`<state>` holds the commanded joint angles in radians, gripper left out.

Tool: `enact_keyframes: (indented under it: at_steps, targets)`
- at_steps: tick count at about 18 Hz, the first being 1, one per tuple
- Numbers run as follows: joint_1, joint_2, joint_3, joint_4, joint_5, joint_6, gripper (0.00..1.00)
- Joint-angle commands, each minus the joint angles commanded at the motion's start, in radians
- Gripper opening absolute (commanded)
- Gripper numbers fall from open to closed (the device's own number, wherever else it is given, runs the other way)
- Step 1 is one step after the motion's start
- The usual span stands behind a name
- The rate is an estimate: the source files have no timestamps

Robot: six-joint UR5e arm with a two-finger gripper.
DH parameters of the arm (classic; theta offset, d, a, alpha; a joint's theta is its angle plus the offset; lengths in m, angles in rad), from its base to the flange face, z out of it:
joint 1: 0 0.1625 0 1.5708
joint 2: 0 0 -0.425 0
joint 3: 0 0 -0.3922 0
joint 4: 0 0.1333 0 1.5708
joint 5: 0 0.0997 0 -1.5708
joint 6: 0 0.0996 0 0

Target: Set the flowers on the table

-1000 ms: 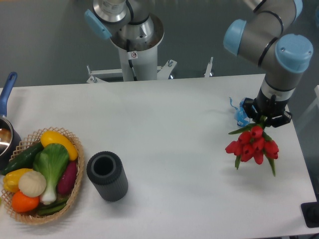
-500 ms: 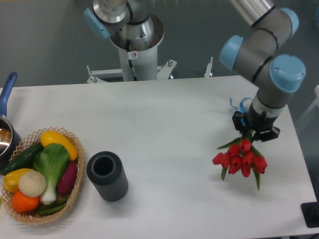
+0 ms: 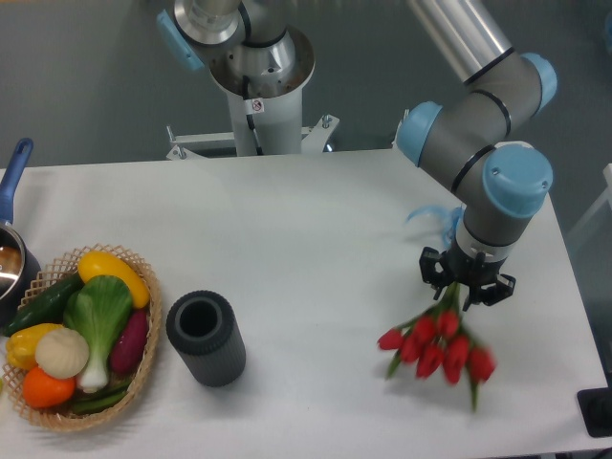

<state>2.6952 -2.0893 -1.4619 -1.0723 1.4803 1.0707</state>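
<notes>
Flowers (image 3: 435, 349): red buds nearest me, low over the right part of the table (image 3: 316, 239); blurred, so I can't tell whether the buds touch it.
Long axis: stems run up and slightly back from the buds toward the gripper (image 3: 465, 287); the bunch is below and a little left of it.
Gripper: partly open at the stem ends, pointing down.
Next move, my call: finish the release.
Left side: grey cylinder (image 3: 205, 337) and vegetable basket (image 3: 143, 368), well apart from the bunch.
Farther back: blue ribbon (image 3: 435, 212) behind the arm, mostly hidden.
</notes>
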Motion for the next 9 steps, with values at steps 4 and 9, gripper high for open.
enact_keyframes:
  at_steps: [4, 9]
  targets:
    - [0.006, 0.026, 0.005, 0.003, 0.002, 0.011, 1.0]
    - [0.061, 0.064, 0.026, 0.031, 0.008, 0.012, 1.0]
